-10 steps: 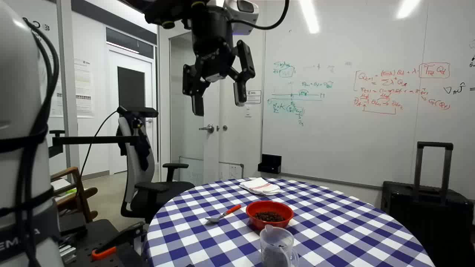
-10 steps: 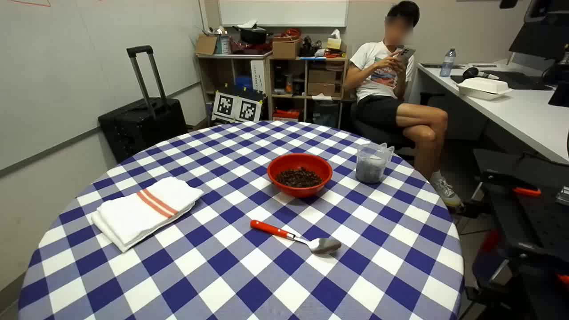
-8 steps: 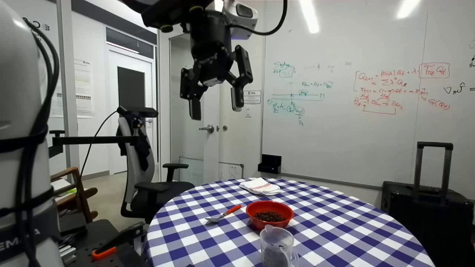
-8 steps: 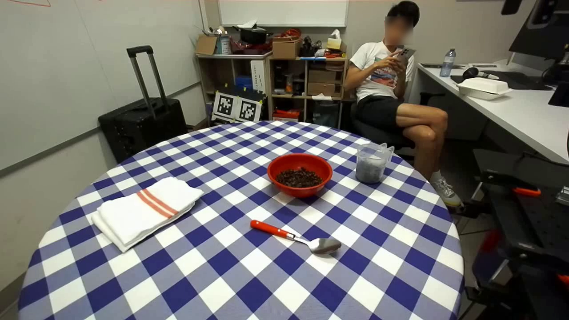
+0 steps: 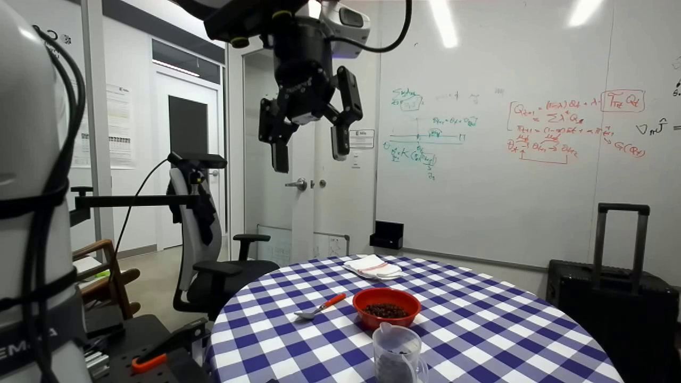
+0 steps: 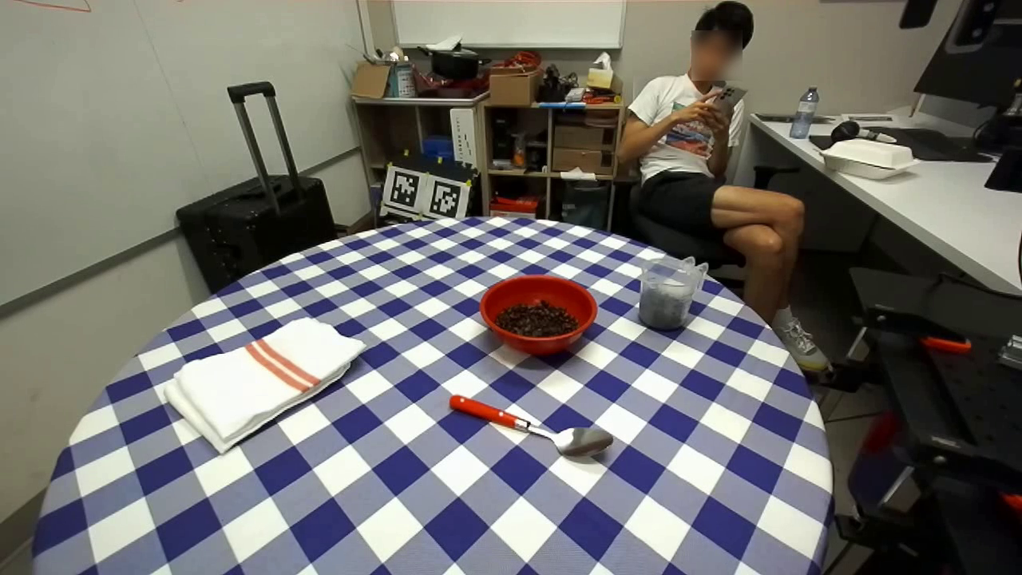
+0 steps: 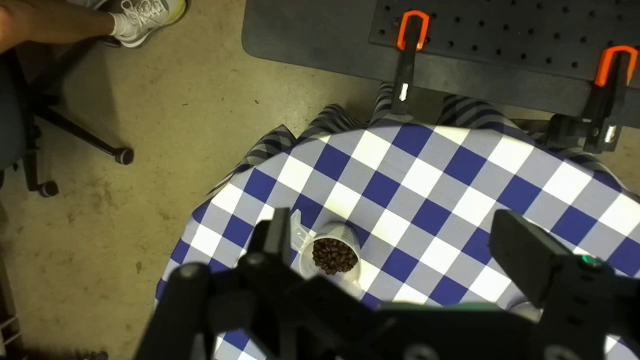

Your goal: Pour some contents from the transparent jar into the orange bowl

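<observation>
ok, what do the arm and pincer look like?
White arm with black cables and black straps; a dark band shows pale letters, "EM" and "A". The pincer is mostly black, with two linkage-jointed fingers. Above it, a white housing and a looping black cable.

Whiteboard (image 5: 505,197) with red and green writing (image 5: 632,101), two light streaks (image 5: 443,24) up top. Office chair (image 5: 205,247), cubby shelf (image 6: 485,136), white desk (image 6: 950,204); scuffed floor (image 7: 160,215).

Black cables (image 5: 38,239) ran strapped along the white arm (image 5: 21,117) at nine o'clock; the black tool (image 5: 310,161) bore pale lettering.
</observation>
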